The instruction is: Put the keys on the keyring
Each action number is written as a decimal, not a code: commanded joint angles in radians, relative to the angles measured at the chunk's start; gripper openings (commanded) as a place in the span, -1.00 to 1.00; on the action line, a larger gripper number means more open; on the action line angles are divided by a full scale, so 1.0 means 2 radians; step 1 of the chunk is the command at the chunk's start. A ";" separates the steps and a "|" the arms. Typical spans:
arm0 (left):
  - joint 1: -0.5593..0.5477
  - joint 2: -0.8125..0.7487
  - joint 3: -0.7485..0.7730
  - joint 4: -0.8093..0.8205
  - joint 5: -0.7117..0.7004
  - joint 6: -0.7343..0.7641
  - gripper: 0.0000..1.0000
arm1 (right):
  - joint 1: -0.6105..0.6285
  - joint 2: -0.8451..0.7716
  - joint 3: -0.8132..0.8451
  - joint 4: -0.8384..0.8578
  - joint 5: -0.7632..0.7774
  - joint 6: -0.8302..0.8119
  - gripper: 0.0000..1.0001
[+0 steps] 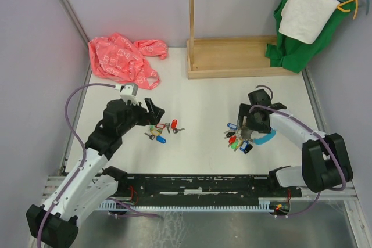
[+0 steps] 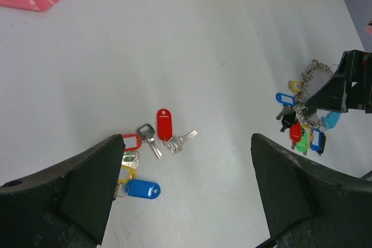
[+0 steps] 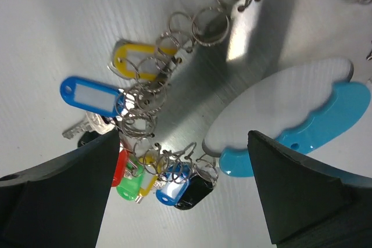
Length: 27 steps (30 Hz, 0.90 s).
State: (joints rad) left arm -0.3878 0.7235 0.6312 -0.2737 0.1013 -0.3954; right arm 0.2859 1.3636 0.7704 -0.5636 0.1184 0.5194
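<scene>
Several loose keys [image 1: 163,128] lie left of the table's middle. In the left wrist view they show as a red tag [image 2: 165,124] with a silver key, a bare silver key [image 2: 149,138], a blue tag [image 2: 143,189] and a yellow tag [image 2: 127,173]. My left gripper [image 1: 152,113] hovers open well above them [image 2: 186,164]; nothing is between its fingers [image 2: 87,184]. The keyring [image 1: 244,137] lies to the right, a flat grey metal plate edged with rings [image 3: 174,27], with a light-blue grip [image 3: 325,120], hung with tagged keys [image 3: 93,97]. My right gripper [image 3: 183,166] stands open low over it, jaws either side of its edge.
A pink plastic bag [image 1: 119,56] lies at the back left. A wooden stand [image 1: 232,56] sits at the back centre. Green cloth and a white towel [image 1: 305,13] hang at the back right. A black rail [image 1: 203,184] runs along the near edge.
</scene>
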 commanded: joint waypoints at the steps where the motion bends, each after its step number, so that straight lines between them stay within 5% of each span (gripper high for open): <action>1: -0.001 0.011 0.018 0.031 0.045 -0.051 0.90 | 0.000 -0.023 -0.028 0.002 -0.020 0.017 1.00; 15: -0.024 0.034 -0.011 0.069 0.063 -0.087 0.89 | 0.079 0.051 -0.027 0.096 -0.074 0.060 1.00; 27: -0.101 0.066 -0.015 0.083 0.016 -0.106 0.86 | 0.146 0.193 0.117 0.165 -0.099 0.095 0.98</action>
State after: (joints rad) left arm -0.5308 0.8383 0.6025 -0.1757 0.1806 -0.5594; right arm 0.5541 1.6524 0.9207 -0.2935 -0.0170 0.6762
